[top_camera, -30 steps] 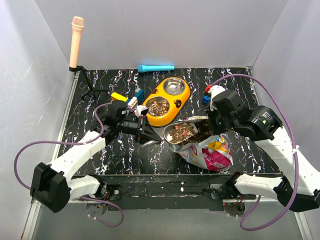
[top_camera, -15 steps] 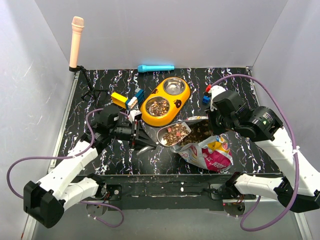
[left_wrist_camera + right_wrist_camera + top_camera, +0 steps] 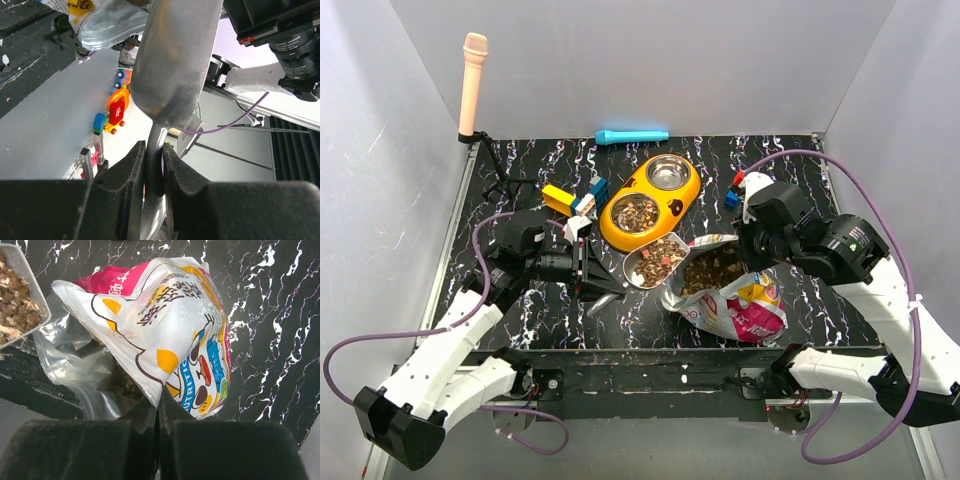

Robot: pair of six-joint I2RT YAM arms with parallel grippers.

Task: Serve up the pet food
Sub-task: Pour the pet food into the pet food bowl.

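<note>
Metal shows first from above: a scoop (image 3: 655, 262) heaped with pet food (image 3: 662, 256) is gripped by its handle in the left tool (image 3: 588, 270) and is held just ahead of that tool, beside the bowl (image 3: 632, 240). More pet food is seen in the open bag (image 3: 735, 300), whose rim is pinched by the clenched right tool (image 3: 752, 252).

In the left wrist view, the scoop's handle is clamped between the fingers (image 3: 127, 167).

In the right wrist view, the bag's edge is nipped in the closed tool.

From the left wrist, the metal scoop (image 3: 175, 65) is showing only its underside, hiding its load. From the right wrist, the left edge is cutting off the pet food (image 3: 15, 295), and the blurred right fingers (image 3: 75, 450) are covering the bag's (image 3: 170, 325) pinched edge.
</note>
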